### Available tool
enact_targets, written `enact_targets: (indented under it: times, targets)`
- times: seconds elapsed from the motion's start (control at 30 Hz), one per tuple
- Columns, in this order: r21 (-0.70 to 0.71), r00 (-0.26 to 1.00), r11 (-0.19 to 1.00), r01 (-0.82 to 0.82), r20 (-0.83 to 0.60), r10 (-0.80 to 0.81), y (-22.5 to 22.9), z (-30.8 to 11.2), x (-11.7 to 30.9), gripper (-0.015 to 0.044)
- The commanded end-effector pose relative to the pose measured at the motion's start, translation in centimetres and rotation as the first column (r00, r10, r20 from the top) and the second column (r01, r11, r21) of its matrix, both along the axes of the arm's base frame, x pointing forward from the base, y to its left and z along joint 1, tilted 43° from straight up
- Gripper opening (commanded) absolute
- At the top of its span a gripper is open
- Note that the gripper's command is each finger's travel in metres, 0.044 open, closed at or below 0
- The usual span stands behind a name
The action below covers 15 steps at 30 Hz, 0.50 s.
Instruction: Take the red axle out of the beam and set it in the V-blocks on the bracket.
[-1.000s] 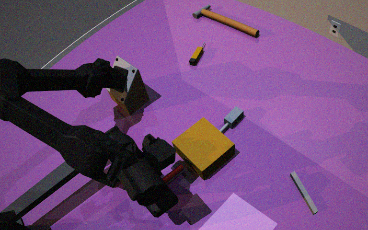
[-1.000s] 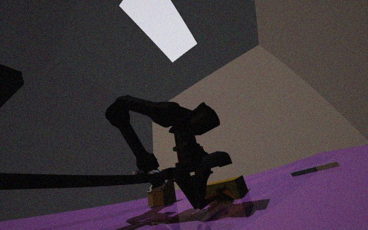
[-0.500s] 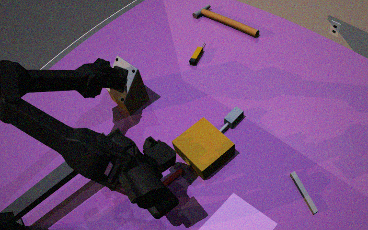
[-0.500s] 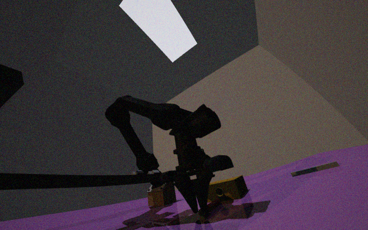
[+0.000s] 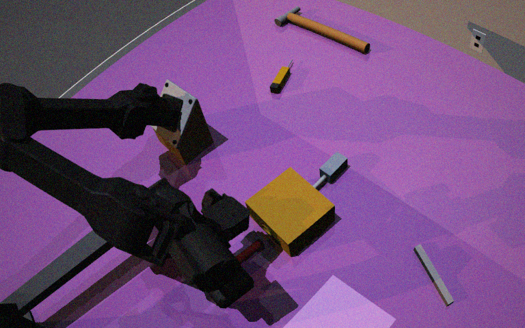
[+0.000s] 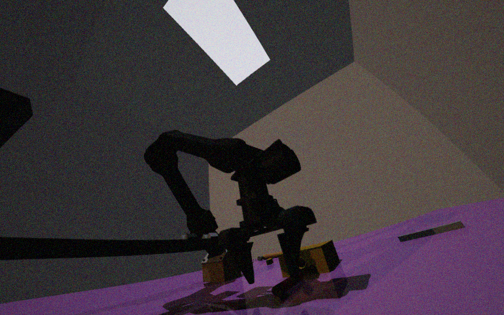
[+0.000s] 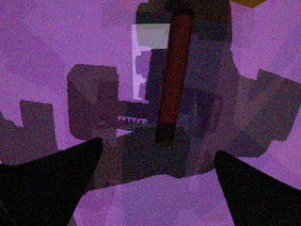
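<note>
The yellow beam (image 5: 290, 208) (image 6: 315, 258) is a block lying on the purple floor. The red axle (image 5: 248, 251) (image 7: 175, 71) is out of it and lies just off its near face, on a dark low bracket (image 5: 271, 247) (image 7: 89, 94). I cannot tell whether the axle sits in the V-blocks. My gripper (image 5: 238, 257) (image 6: 269, 273) (image 7: 160, 151) is open. Its fingers stand wide on either side of the axle's near end and do not touch it. In the exterior view the fingertips hang close above the floor.
An orange wedge with a white plate (image 5: 182, 124) stands behind the arm. A grey block on a thin rod (image 5: 333, 166) sits behind the beam. A hammer (image 5: 325, 31), a small yellow tool (image 5: 279, 79) and a grey bar (image 5: 433, 274) lie farther off. A pale square patch (image 5: 340, 305) lies near the front.
</note>
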<state>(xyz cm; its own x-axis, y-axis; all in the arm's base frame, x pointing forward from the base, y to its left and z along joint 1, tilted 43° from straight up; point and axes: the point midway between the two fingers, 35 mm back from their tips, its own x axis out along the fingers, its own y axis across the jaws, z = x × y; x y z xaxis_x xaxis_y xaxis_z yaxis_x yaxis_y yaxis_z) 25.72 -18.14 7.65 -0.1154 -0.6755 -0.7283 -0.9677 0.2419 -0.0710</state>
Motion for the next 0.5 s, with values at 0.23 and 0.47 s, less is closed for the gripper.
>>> enact_targets:
  times: [0.23, 0.47]
  targets:
    - [-0.006, 1.0, 1.0, 0.0, 0.011, 0.0, 1.4, 1.7, 0.5, 0.044]
    - [-0.005, 1.0, 1.0, 0.0, 0.011, 0.0, 2.2, 2.6, 0.6, 0.044]
